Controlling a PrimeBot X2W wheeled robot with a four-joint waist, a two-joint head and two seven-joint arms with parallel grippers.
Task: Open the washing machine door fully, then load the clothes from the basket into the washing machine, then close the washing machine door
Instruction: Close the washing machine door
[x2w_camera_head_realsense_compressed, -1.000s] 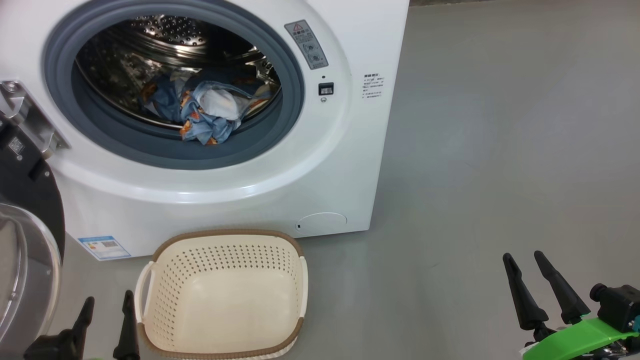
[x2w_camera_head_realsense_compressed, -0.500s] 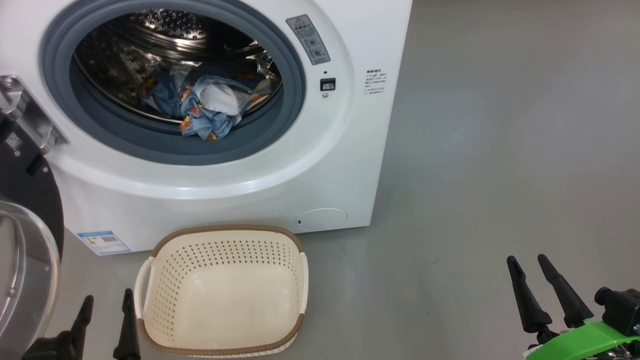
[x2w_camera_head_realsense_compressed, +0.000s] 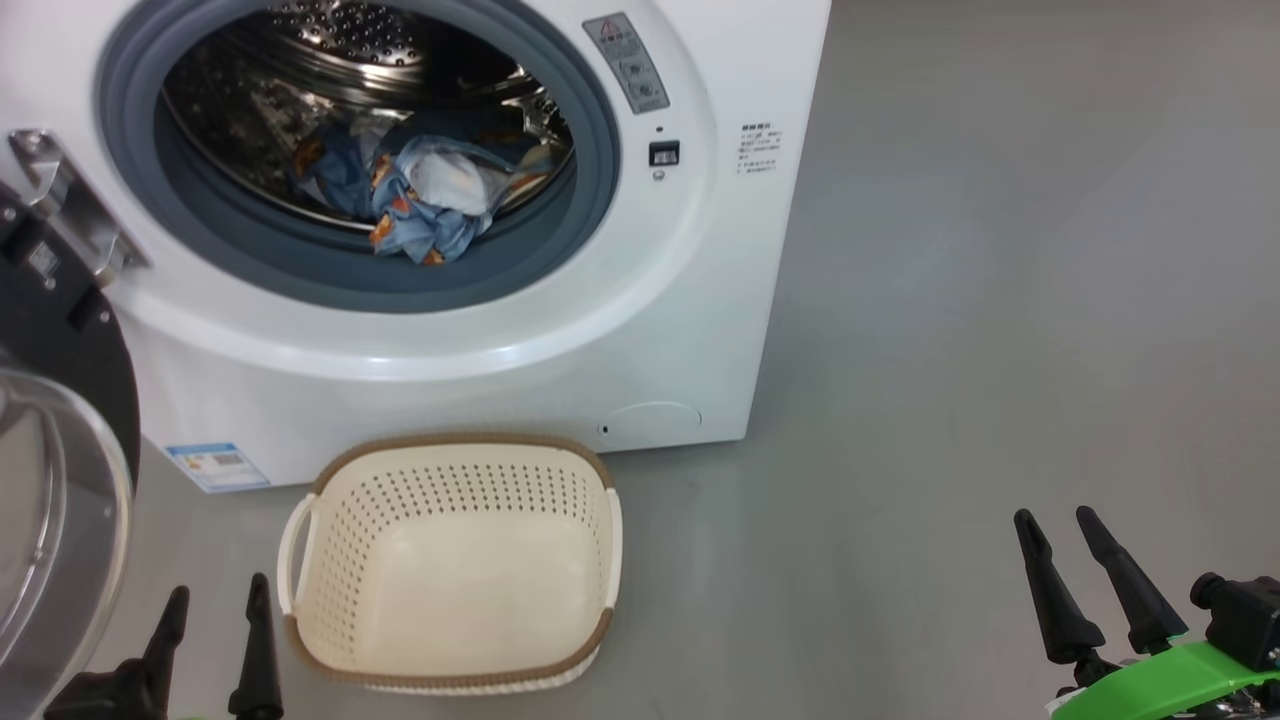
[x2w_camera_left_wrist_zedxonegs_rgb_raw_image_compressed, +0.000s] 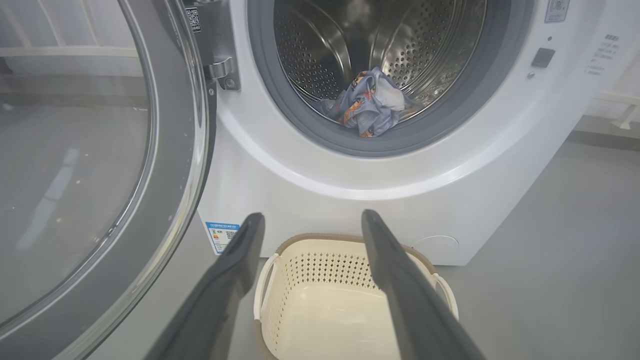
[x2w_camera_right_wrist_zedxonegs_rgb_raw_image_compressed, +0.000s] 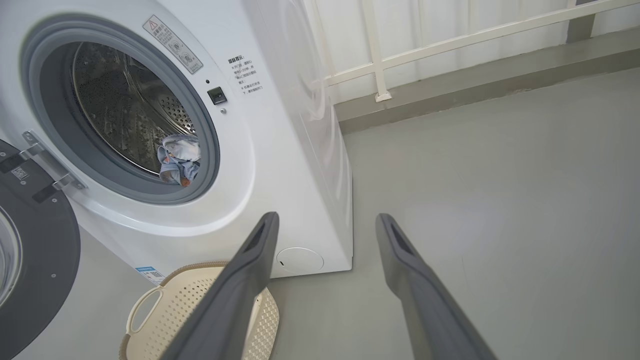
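Much bare floor right of basket

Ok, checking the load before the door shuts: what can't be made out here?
- clothes: heaped together, head view; count unclear.
- washing machine door: cut by head view's left edge.
- blue label: head view, print too small.
- basket: near end cut by left wrist view's bottom edge.
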